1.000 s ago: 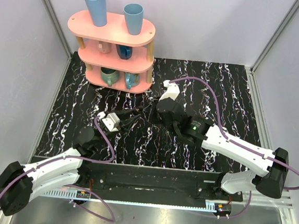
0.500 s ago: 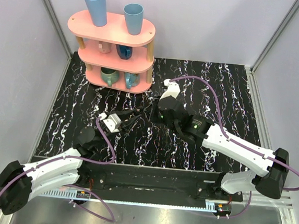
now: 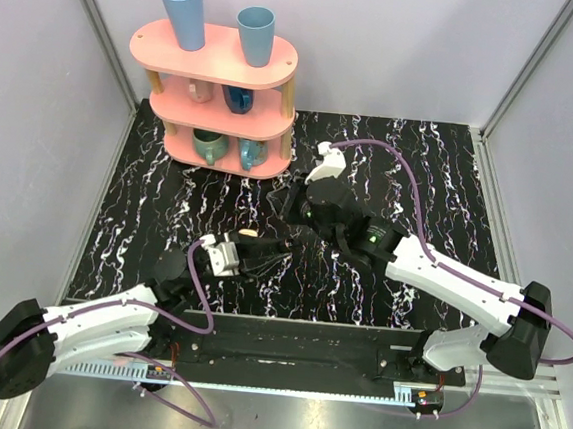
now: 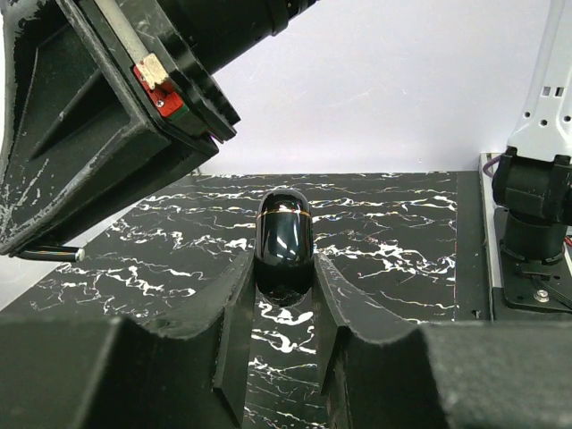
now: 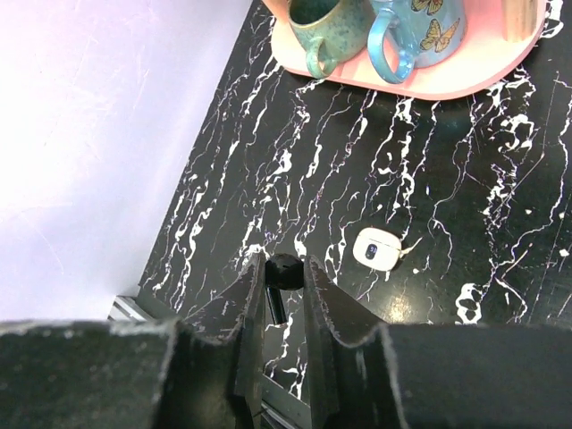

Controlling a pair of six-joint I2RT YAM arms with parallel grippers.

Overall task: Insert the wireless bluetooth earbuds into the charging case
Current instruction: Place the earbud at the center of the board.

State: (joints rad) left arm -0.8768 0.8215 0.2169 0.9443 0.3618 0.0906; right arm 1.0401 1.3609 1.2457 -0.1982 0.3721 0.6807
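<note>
Top external view: two arms are reaching in from the near edge, and their grippers are meeting near the middle of the table.
Table (image 3: 419,186): black marble-patterned top with white veins, carrying everything listed below.
Shelf (image 3: 221,48): pink, three-tiered and oval, standing at the far left corner of the table.
Right arm (image 3: 451,279): white and black, stretching from the near right toward the centre, with a purple cable looping over it.
Left arm (image 3: 107,319): white and black, lying low along the near left and angling toward the centre.
Tumblers (image 3: 184,13): two pale blue cups are standing upright on the shelf's top tier.
Green mug (image 5: 331,22): sitting on the bottom tier.
Blue butterfly mug (image 5: 416,27): sitting just beside the green mug on the same tier.
Left gripper (image 4: 284,281): its fingers (image 4: 237,304) are clamping the charging case on both sides.
Right gripper (image 5: 284,268): its fingers are standing close together with a narrow gap and something small and dark at the tips. It appears to be gripping a dark earbud.
Charging case (image 4: 284,228): standing on edge between the left fingers, showing only glossy black shell with a thin gold line round it.
White device: one small cream-white square device is lying on the table, in front of the shelf and apart from the right fingertips. The second bud is not showing.
</note>
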